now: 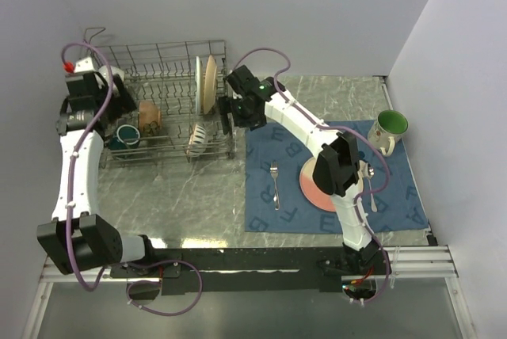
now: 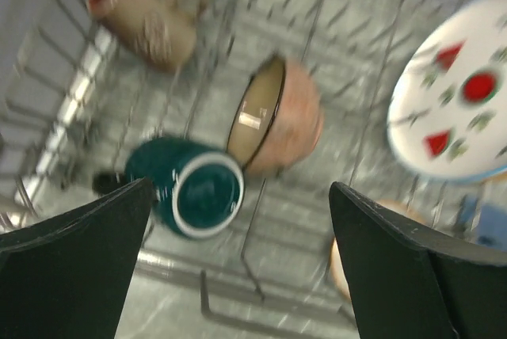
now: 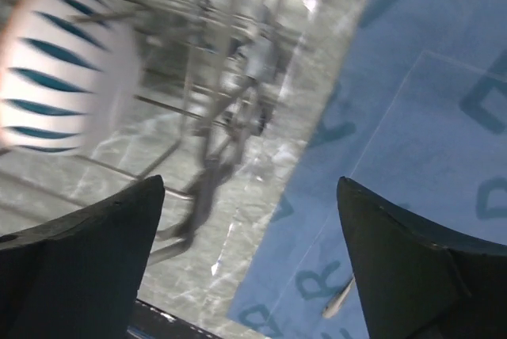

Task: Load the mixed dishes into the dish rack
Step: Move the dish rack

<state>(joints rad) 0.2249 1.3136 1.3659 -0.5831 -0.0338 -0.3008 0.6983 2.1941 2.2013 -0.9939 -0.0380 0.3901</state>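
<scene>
Left fingers (image 2: 79, 252): spread wide, nothing between them, hanging over the left part of the rack.
Right fingers (image 3: 79, 260): spread wide and empty, just beside the rack's right side, above the line where worktop (image 1: 182, 196) meets mat.
Dish rack (image 1: 158, 58): far left of the worktop, its right side near the mat's left edge.
Rack, right end: a tan plate (image 1: 210, 83) and a white plate (image 1: 197, 85) stand upright side by side. A striped bowl (image 1: 198, 136) sits on edge near the front corner.
Rack, left part: a dark green mug (image 2: 198, 196) lies on its side, mouth toward the wrist camera, just beside a brown-rimmed bowl (image 2: 277, 117) tipped on edge. A brown mug (image 2: 142, 18) lies farther back.
Blue mat (image 1: 269, 149): right half of the worktop.
On the mat: a fork (image 1: 275, 183) at the left, a pink plate (image 1: 310, 184) partly hidden under the right arm, a spoon (image 1: 370, 188) to its right, and an upright green-lined mug (image 1: 390, 127) at the far right corner.
</scene>
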